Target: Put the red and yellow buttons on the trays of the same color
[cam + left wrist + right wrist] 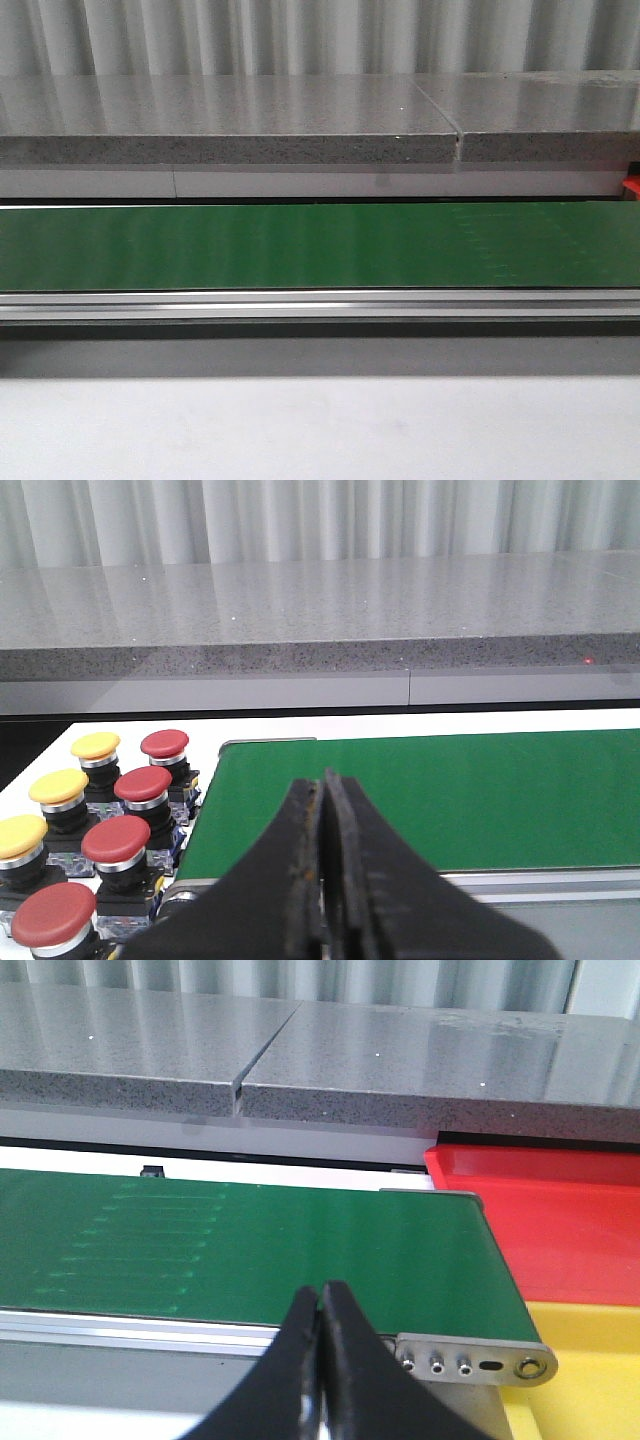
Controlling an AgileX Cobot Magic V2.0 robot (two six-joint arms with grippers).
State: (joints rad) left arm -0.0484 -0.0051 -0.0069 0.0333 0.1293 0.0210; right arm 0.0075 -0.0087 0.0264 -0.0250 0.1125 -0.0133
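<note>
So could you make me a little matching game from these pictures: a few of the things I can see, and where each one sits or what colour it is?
Things:
1. conveyor belt
2. red tray
3. yellow tray
4. buttons

Descriptions:
A. red and yellow caps, grouped beside one end of the belt, seen from the left wrist
B. green, running across the front view
C. past the other belt end, on the side nearer the stone ledge
D. past that same end, on the side nearer the right gripper

Pairs: 1-B, 2-C, 3-D, 4-A
</note>
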